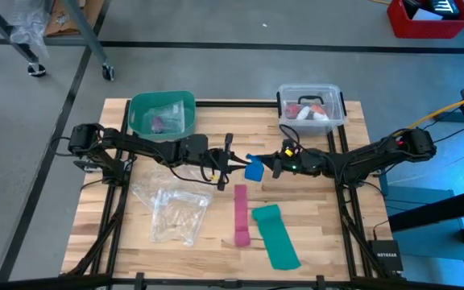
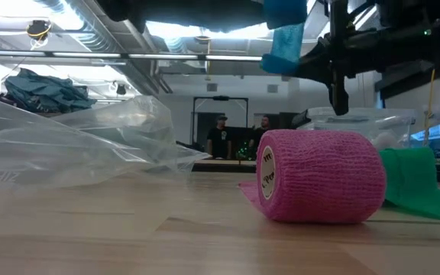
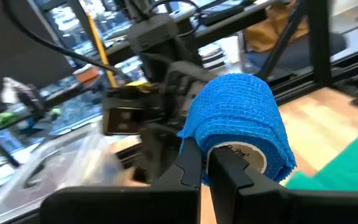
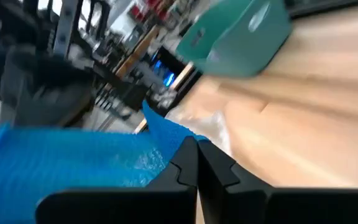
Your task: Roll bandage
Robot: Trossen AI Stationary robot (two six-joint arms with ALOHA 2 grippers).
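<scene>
The bright blue bandage hangs in the air between my two grippers, above the table's middle. In the left wrist view it is a compact roll with a pale core. In the right wrist view a flat blue length runs off from the fingers. My left gripper comes from the table's left and is shut on the roll. My right gripper comes from the right and is shut on the flat length. The low view shows the bandage high above the tabletop. My left gripper pinches the roll's wound wall at its open end, beside the pale core, between its two fingers. It comes level from the table's left. The roll is lifted clear of the table. My right gripper pinches the flat blue length at its edge between its two fingers, coming level from the table's right. The cloth is clear of the table and runs toward the other gripper.
A pink strip with a rolled end and a wider teal-green strip lie near the front edge. A clear plastic bag lies at the front left. A green bin and a clear box stand at the back.
</scene>
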